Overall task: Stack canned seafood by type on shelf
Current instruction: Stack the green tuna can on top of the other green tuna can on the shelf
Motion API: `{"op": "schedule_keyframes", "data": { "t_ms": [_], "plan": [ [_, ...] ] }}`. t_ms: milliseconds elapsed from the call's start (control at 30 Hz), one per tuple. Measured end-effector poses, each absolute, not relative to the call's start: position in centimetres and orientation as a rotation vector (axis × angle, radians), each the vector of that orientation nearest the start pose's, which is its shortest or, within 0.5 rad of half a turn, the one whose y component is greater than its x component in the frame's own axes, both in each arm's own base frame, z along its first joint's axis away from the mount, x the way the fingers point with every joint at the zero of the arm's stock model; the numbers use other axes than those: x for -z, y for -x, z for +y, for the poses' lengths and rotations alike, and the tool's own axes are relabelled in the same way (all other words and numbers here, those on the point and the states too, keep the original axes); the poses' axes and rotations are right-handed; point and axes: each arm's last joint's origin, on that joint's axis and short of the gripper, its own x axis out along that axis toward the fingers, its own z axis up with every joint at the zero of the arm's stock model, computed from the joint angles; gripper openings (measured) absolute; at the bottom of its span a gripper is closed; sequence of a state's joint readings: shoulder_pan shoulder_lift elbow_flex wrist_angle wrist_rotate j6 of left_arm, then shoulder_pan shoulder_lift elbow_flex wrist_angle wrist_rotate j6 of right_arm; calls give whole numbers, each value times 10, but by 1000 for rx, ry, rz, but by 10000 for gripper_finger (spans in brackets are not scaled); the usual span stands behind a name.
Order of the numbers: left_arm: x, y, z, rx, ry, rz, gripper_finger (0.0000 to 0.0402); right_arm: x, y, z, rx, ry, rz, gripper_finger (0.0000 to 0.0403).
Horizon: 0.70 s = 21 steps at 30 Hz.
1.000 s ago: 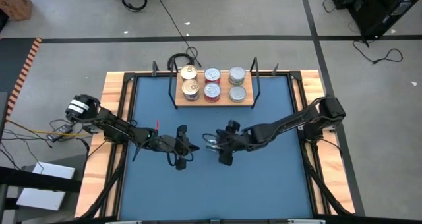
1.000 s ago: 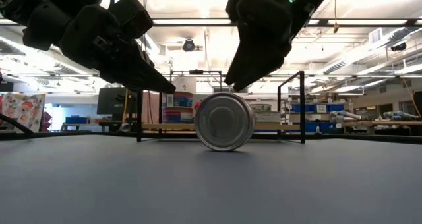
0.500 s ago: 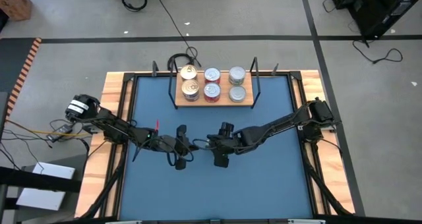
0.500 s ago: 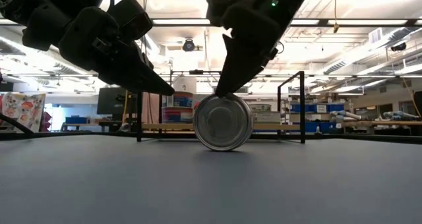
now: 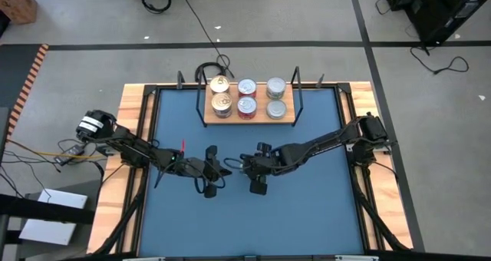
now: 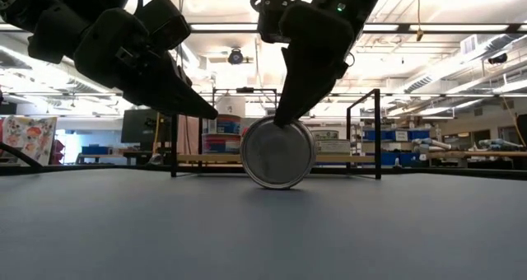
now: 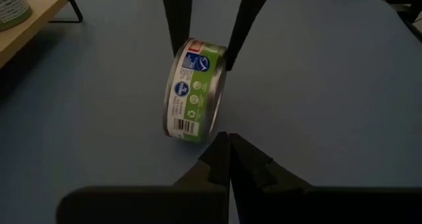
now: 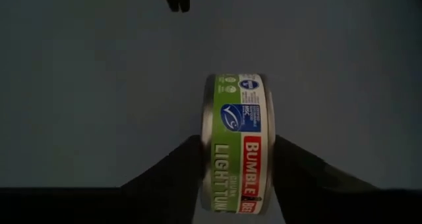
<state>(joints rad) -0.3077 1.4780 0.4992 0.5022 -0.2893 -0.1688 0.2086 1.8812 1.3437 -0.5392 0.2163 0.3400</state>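
A silver tin [image 6: 278,152] with a green and red label [image 8: 239,145] stands on its rim in the middle of the blue table. My right gripper [image 6: 284,119] reaches down over its top from the table's right, shut on the tin. Just left of the tin, my left gripper [image 7: 224,145] hovers shut and clear of it, also seen in the high view [image 5: 222,171]. At the far side stands the shelf [image 5: 234,120], bearing gold-lidded tins [image 5: 221,94] on its left, red-sided tins [image 5: 246,97] in the middle and silver-lidded tins [image 5: 276,98] on its right. My right gripper pinches the tin by its two flat ends [image 8: 208,148], one finger [image 8: 175,174] on each, at the tin's upper part. The fingers slant down from above and from the table's right. The tin stands upright on its rim [image 6: 278,184] on the table.
A wooden rim [image 5: 134,115] borders the table. Black wire uprights [image 5: 298,92] stand at the shelf's ends, and a black cable [image 5: 205,67] lies behind it. Bare blue surface [image 5: 253,223] stretches toward the near edge.
My right gripper has moved toward the table's left and a little down, tipping steeper, from beside the tin's upper right to straddling its top. The tin has stayed standing on its rim in the same place.
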Motion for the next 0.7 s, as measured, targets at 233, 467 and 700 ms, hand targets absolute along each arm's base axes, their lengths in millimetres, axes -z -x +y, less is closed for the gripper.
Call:
{"op": "schedule_keyframes", "data": {
  "t_ms": [233,467,700],
  "plan": [
    [-153,-257,-73,-20,26,454,10,-197,-380,73,165,-54,1036,140],
    [-153,-257,-73,-20,26,454,10,-219,-377,72,176,-6,1039,141],
    [-153,-257,-73,-20,26,455,10,-268,-374,63,375,256,1066,116]
  ]
}}
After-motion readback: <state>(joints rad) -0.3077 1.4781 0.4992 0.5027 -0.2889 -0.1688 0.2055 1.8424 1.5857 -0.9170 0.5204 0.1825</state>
